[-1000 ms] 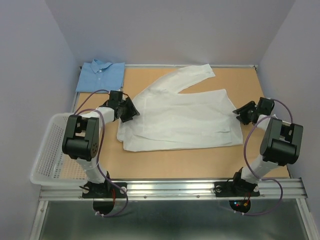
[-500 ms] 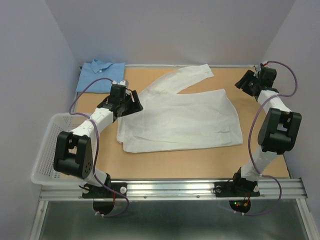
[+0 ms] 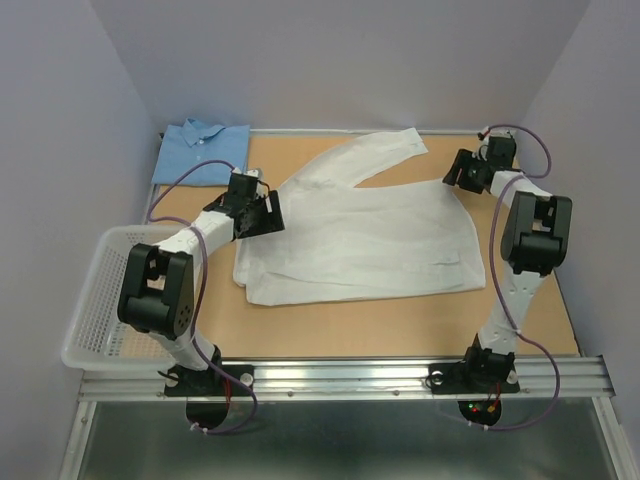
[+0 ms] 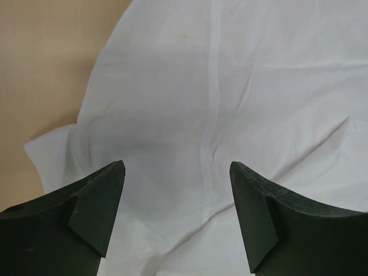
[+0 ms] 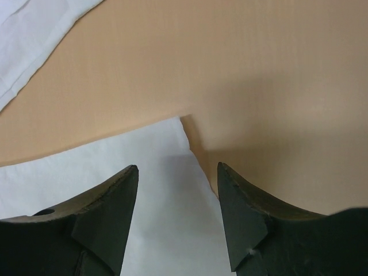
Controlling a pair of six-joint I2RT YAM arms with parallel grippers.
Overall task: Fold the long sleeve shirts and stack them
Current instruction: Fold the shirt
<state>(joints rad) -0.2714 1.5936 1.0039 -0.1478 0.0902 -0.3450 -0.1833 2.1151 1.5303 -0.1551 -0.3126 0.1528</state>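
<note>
A white long sleeve shirt (image 3: 370, 235) lies spread across the table's middle, one sleeve (image 3: 385, 150) stretched toward the back. A light blue shirt (image 3: 202, 150), folded with its collar up, lies at the back left corner. My left gripper (image 3: 268, 212) hovers open over the white shirt's left shoulder area (image 4: 190, 109), nothing between its fingers (image 4: 98, 201). Over the white shirt's far right corner (image 5: 172, 167), my right gripper (image 3: 458, 172) stands open and holds nothing.
A white mesh basket (image 3: 95, 300) hangs off the table's left edge. Walls close in the left, back and right sides. Bare tan tabletop (image 3: 400, 320) runs along the front of the white shirt.
Both grippers have opened wider. The left gripper stayed near the white shirt's left shoulder; the right arm swung from the shirt's right side to the far right corner.
</note>
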